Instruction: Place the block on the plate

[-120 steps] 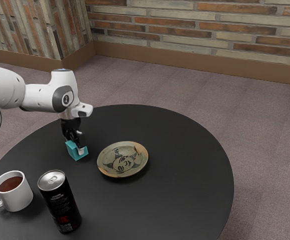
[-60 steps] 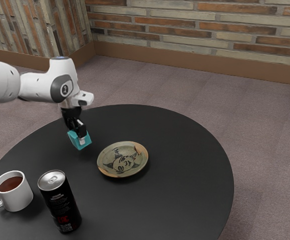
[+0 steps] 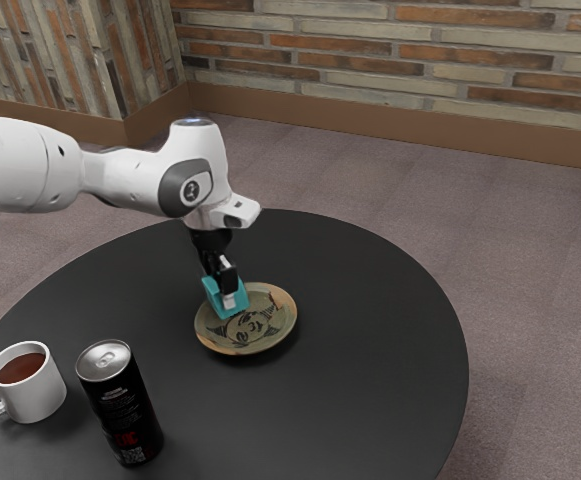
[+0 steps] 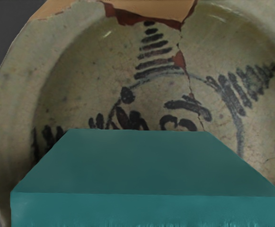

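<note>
Had gripper [image 3: 227, 296] clamped on teal block [image 3: 213, 292]. Held it over plate [image 3: 282, 322], toward the exterior view's upper-left part of the dish. Couldn't tell contact from a slight gap underneath. Saw white mug [image 3: 40, 397] and black can [image 3: 123, 415] near each other on round black table [image 3: 370, 350], both apart from plate.

Only illegible print [image 3: 127, 439] (partly red) on the black can [image 3: 118, 400]
</note>
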Robot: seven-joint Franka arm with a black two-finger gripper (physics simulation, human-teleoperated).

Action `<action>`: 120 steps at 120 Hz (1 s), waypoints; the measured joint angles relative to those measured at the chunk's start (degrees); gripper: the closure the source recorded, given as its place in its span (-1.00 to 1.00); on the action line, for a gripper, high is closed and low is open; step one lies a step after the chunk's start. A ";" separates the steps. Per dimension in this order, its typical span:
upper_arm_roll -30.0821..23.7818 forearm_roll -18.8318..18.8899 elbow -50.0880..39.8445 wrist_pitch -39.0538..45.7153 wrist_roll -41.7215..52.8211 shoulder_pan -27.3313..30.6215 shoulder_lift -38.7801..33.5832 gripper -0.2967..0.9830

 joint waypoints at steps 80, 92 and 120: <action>-1.43 -0.19 0.59 0.41 0.55 -0.89 -2.61 -0.48; -1.48 -0.20 0.54 -1.68 0.58 -1.83 -6.31 -0.50; -1.68 1.02 0.56 -6.95 0.51 -3.79 -14.73 -0.52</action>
